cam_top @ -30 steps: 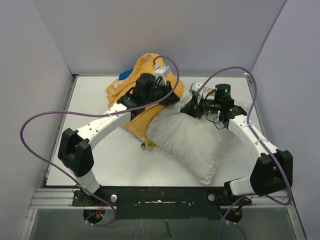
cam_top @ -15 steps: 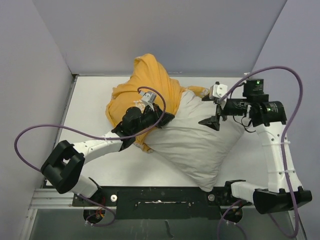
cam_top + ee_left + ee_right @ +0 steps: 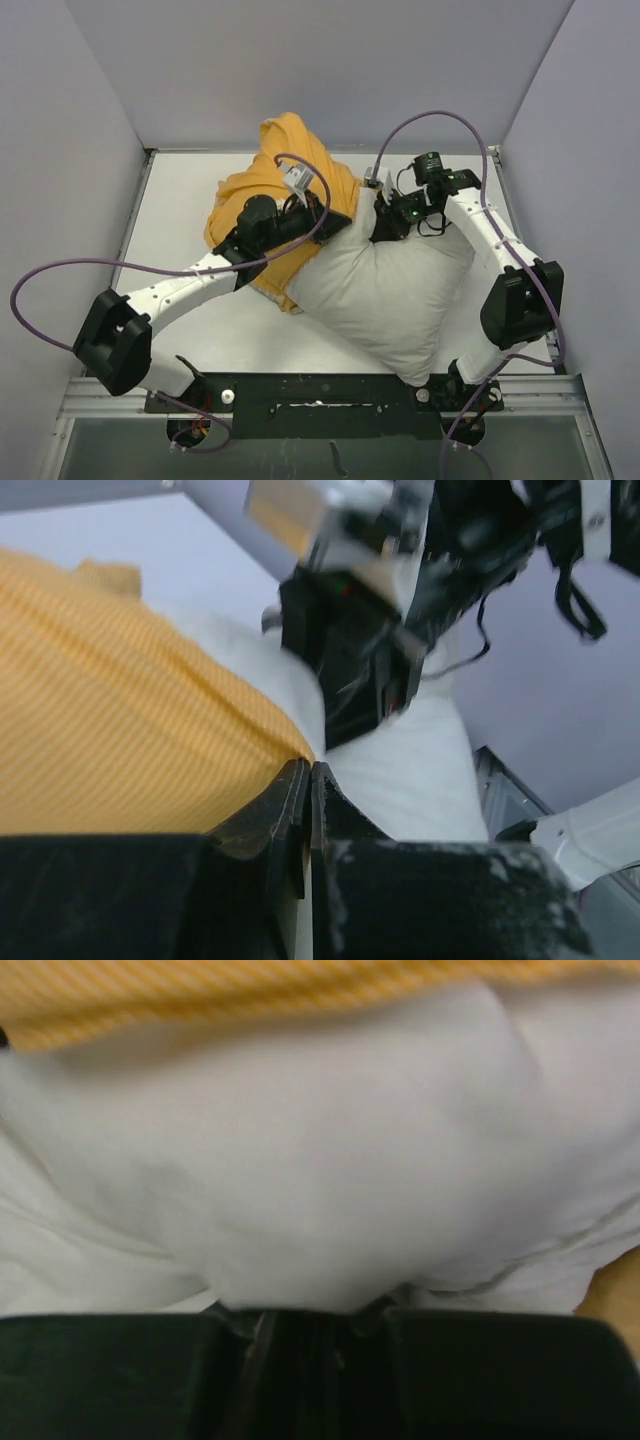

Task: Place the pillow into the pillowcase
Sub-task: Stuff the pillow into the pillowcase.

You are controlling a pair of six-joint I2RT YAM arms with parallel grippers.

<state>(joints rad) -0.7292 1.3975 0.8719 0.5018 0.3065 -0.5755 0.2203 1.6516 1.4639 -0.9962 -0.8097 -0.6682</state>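
Swung back in from the right, our right pincer [image 3: 383, 228] clamps a fold of the pillow [image 3: 385, 295], lying mostly outside the pillowcase [image 3: 290, 160] on the tabletop [image 3: 180, 200], whose hem our left pincer [image 3: 318, 215] pinches, readying another push inward.

We count one pillow [image 3: 390, 295], one pillowcase [image 3: 290, 160] and one table [image 3: 175, 205]. We count two arms, the left arm [image 3: 185, 285] and the right arm [image 3: 490, 235], and two purple cables [image 3: 440, 114], one per arm.
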